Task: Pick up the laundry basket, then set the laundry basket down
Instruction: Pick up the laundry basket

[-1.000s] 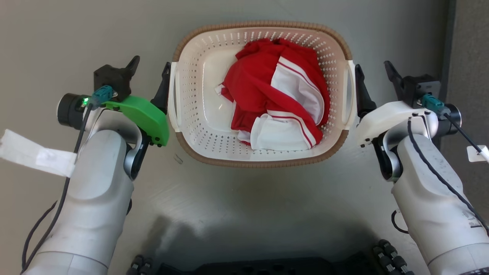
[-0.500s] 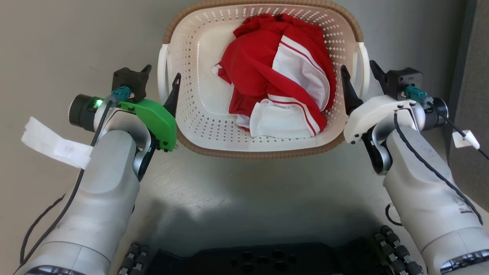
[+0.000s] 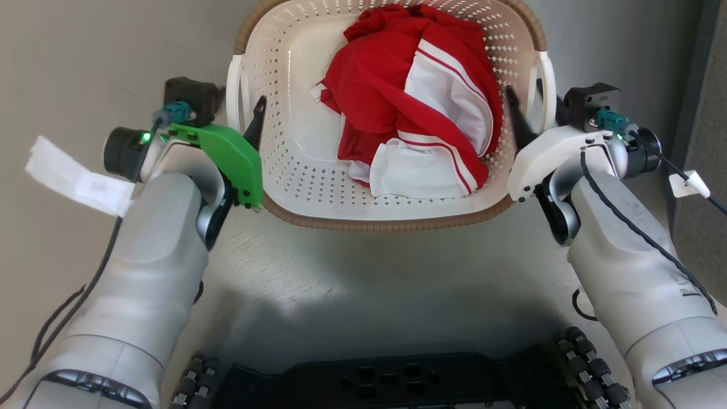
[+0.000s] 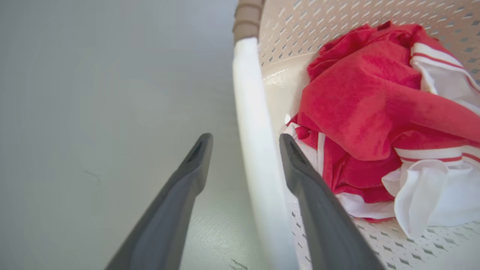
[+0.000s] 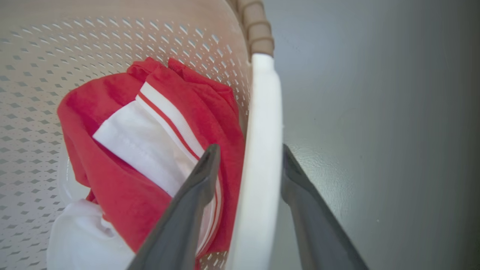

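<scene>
Two pincers flank the basket, one at each white handle. The left pincer is open: in the left wrist view one dark finger is outside the basket and the other inside it, with the left handle between them and a gap showing only on the outer side. The right pincer is open as well, astride the right handle; its inner finger stands clear over the cloth, and its outer finger lies close against the handle's outer edge. Inside the basket, towards its right wall, lies a crumpled red and white garment with thin red stripes on the white panels. The basket's brown rim faces the robot's black base, with grey floor between them; I cannot tell whether the basket's bottom touches the floor. A green cover on the left wrist sits just beside the basket's near left corner. A white tag hangs from the left arm's cable, well left of the basket; its faint grey mark is too blurred to read. A smaller white tag hangs right of the basket. Dark lettering on the right forearm is too small to read.
</scene>
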{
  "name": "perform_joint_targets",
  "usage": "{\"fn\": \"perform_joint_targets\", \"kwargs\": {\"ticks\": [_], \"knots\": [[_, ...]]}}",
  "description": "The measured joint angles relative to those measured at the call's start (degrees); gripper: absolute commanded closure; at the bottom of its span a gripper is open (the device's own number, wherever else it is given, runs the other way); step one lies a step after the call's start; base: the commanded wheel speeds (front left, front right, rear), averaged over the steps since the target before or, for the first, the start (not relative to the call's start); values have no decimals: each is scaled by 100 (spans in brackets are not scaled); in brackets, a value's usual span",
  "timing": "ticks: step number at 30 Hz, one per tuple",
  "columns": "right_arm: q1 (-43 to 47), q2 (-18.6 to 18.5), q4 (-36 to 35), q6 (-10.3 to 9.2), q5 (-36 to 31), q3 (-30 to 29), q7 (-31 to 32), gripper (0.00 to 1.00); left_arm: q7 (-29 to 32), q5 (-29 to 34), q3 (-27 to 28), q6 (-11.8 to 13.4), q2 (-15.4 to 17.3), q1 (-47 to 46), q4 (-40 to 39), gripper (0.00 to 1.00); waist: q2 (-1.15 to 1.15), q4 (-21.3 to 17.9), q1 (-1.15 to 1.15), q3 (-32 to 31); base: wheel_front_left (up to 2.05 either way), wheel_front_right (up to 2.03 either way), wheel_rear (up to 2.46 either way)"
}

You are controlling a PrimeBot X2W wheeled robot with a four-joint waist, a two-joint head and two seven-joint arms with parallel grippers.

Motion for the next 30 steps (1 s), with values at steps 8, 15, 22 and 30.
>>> {"fn": "perform_joint_targets", "kwargs": {"ticks": [8,15,22,30], "knots": [[-152,59,209,26,131,-7,-18,100,89,-325,-282,29,-99,-23,70,100,0,7,-1,-16,0,0,0],[-180,70,428,82,213,24,-24,100,114,-609,-489,29,-102,-45,222,100,0,-9,0,-113,0,0,0],[-215,82,659,214,269,144,-24,100,154,-861,-623,29,-99,-45,399,100,0,-20,0,-330,0,0,0],[-227,122,1087,389,401,220,19,100,438,-1267,-732,19,-107,-31,593,100,0,-43,0,-758,0,0,0]]}}
